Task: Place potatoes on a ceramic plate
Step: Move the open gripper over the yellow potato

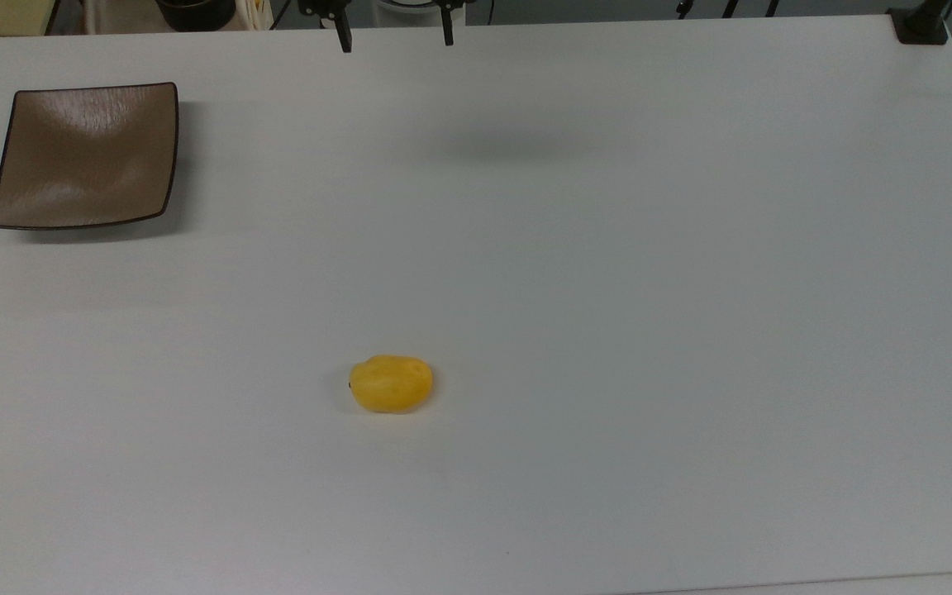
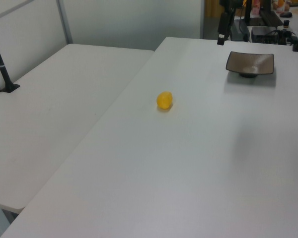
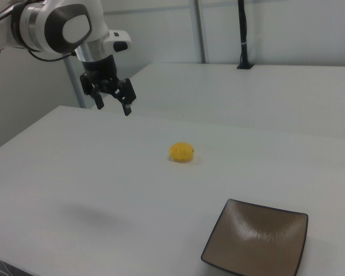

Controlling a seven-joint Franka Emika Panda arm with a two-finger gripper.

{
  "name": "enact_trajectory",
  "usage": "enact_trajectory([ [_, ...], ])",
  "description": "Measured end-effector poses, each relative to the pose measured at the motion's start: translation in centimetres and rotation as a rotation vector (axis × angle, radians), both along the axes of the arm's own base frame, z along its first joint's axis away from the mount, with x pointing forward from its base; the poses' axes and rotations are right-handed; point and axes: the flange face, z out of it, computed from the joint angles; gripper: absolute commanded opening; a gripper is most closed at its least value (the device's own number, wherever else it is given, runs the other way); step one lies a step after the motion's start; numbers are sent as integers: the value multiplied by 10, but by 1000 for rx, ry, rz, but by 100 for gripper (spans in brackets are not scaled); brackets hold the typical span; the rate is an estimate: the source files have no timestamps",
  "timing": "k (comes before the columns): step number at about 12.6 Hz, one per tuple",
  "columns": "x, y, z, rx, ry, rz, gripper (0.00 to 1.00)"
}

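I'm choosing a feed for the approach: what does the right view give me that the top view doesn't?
Right view: the arm's white wrist and whole gripper, fingers apart, hanging above the table well clear of the potato.
Top view: just the two fingertips at the top edge, plus the full gap between potato and ceramic plate seen from above.
Both: the potato lying on the table, and the plate bare.

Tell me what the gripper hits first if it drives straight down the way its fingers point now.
Most likely bare table. The gripper hangs open, fingers down, well above the surface. The potato and the ceramic plate sit off to the right view's right, though depth is uncertain.
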Motion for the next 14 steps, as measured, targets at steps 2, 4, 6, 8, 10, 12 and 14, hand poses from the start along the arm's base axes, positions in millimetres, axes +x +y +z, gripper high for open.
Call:
enact_trajectory([
  [2,0,0,0,0,1,-2,100],
  [4,0,1,-1,0,3,-1,100],
  [6,1,1,-2,0,4,0,100],
  [8,1,1,-2,0,4,0,100],
  [10,1,2,-2,0,4,1,100],
  [12,0,3,-6,-1,12,4,100],
  [14,3,4,-14,-3,22,6,100],
])
